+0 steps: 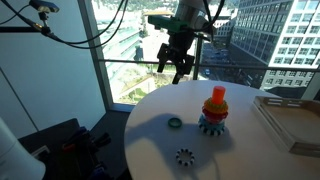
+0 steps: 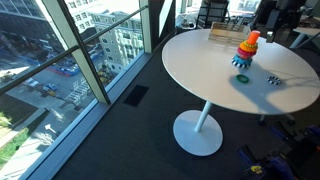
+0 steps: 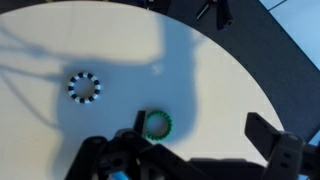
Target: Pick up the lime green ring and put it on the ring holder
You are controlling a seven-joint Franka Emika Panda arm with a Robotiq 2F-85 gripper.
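Observation:
The ring holder (image 1: pixel 214 108), an orange tapered stack on a blue toothed base, stands on the round white table (image 1: pixel 250 160); it also shows in an exterior view (image 2: pixel 247 48). I see no loose lime green ring on the table. A thin yellow-green band (image 1: pixel 213 115) sits high on the holder, just below the orange top; I cannot tell if it is that ring. My gripper (image 1: pixel 177 66) hangs open and empty high above the table's far edge. In the wrist view its fingers (image 3: pixel 200 135) are spread apart, with a darker green ring (image 3: pixel 156 124) by one finger.
The darker green ring (image 1: pixel 175 122) and a black-and-white toothed ring (image 1: pixel 184 156) lie on the table near the holder; both show in an exterior view, the green ring (image 2: pixel 241 78) and the toothed ring (image 2: pixel 273 81). A flat tray (image 1: pixel 292 122) sits at the table's side. Floor-to-ceiling windows stand behind.

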